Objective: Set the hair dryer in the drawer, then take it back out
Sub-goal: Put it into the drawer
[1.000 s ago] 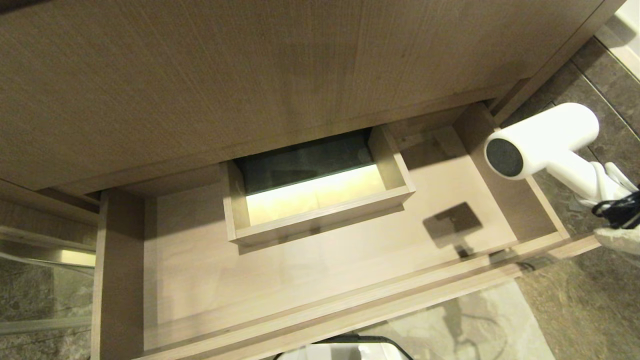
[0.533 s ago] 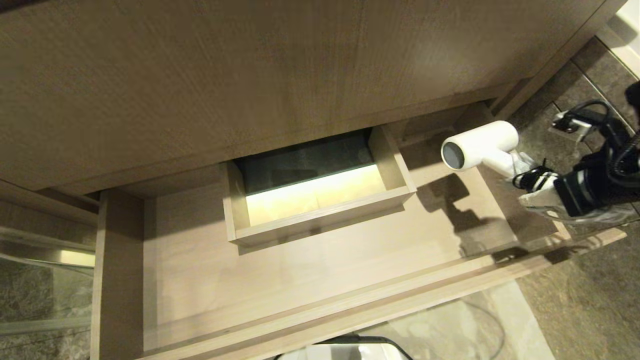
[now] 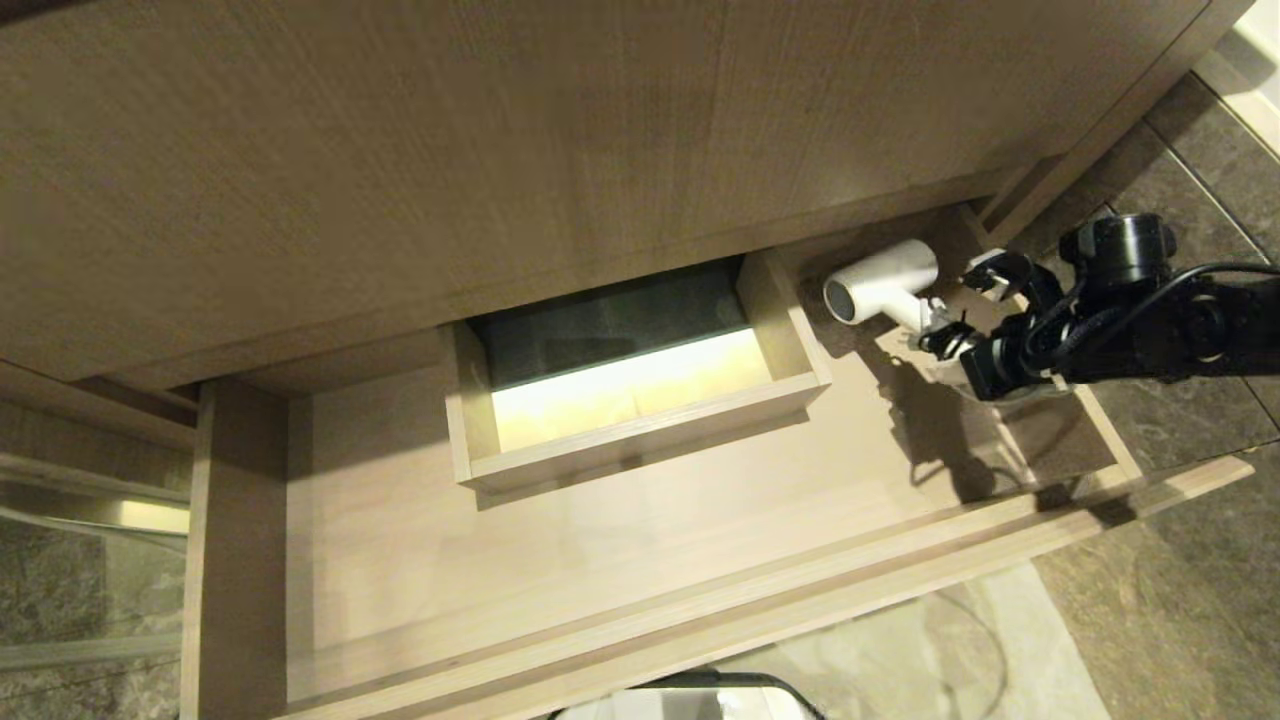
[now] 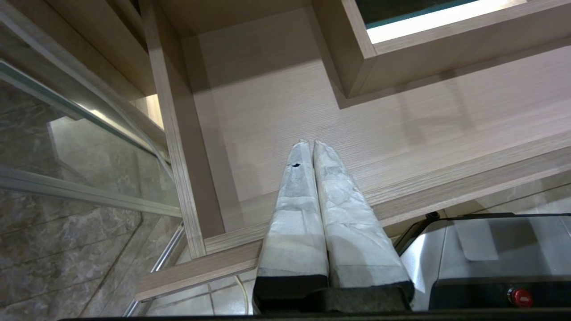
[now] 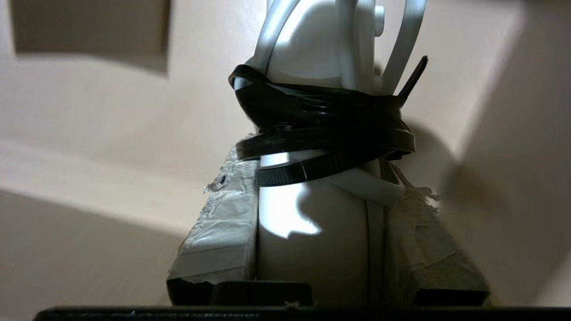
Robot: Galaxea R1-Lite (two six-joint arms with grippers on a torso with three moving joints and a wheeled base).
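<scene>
The drawer [image 3: 600, 560] is pulled open below me, light wood grain, with a boxed cutout [image 3: 630, 400] at its middle. The white hair dryer [image 3: 880, 283] is low in the drawer's far right corner, its dark grey round end facing left. My right gripper [image 3: 945, 350] reaches in over the drawer's right side, shut on the dryer's handle. In the right wrist view its taped fingers [image 5: 223, 223] clamp the white handle [image 5: 312, 249] just below the black tie round the cord. My left gripper [image 4: 310, 145] is shut and empty in front of the drawer's [image 4: 401, 133] near left part.
A tall wood-grain panel [image 3: 500, 150] overhangs the drawer's back. Grey stone floor [image 3: 1180, 600] lies to the right. A glass pane [image 3: 60, 600] stands beyond the drawer's left wall. My own base [image 3: 700, 700] sits below the drawer front.
My right arm has carried the hair dryer from beyond the drawer's right side leftward and down into the far right corner. The arm itself has come into the head view. The left arm stayed still.
</scene>
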